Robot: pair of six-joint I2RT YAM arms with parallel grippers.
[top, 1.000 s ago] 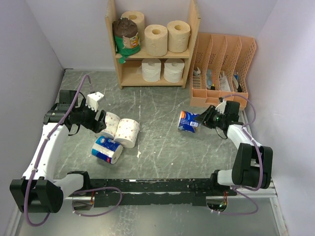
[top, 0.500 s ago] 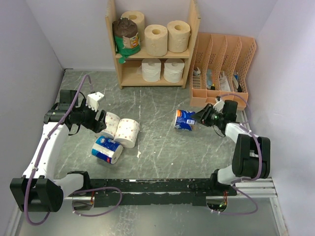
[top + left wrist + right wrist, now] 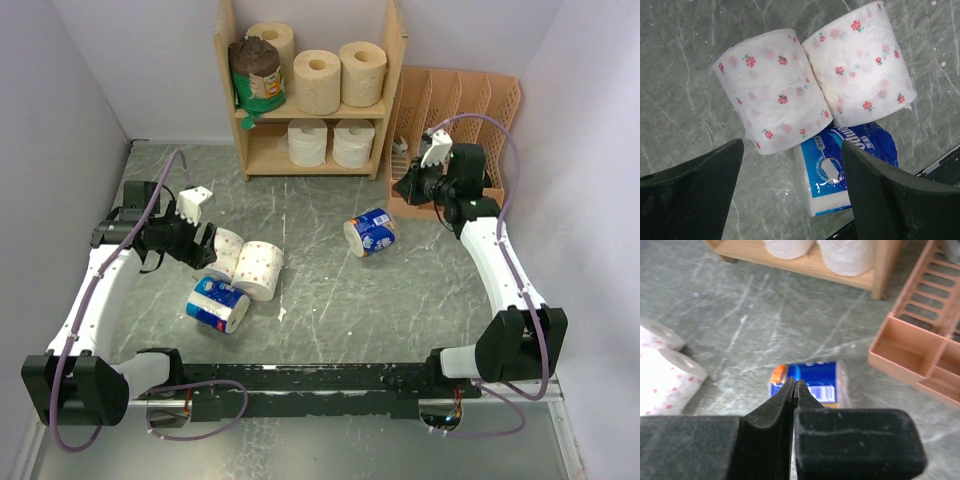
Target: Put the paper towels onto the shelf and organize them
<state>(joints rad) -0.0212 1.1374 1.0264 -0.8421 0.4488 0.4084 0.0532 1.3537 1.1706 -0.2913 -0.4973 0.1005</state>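
A peach-orange slotted file organizer [image 3: 492,110] stood just behind the right claw [image 3: 408,187], its front left corner close beside it. In the wrist view its low front compartments [image 3: 900,347] lay up and to the right of that claw. Small items sat in its slots, too small to tell. A grey-green marbled tabletop [image 3: 330,290] with pale scratches spread beneath both the right claw and the left claw [image 3: 205,245]. A small white scrap [image 3: 282,313] lay between them, nearer the left claw. Pale walls [image 3: 150,70] enclosed the tabletop.
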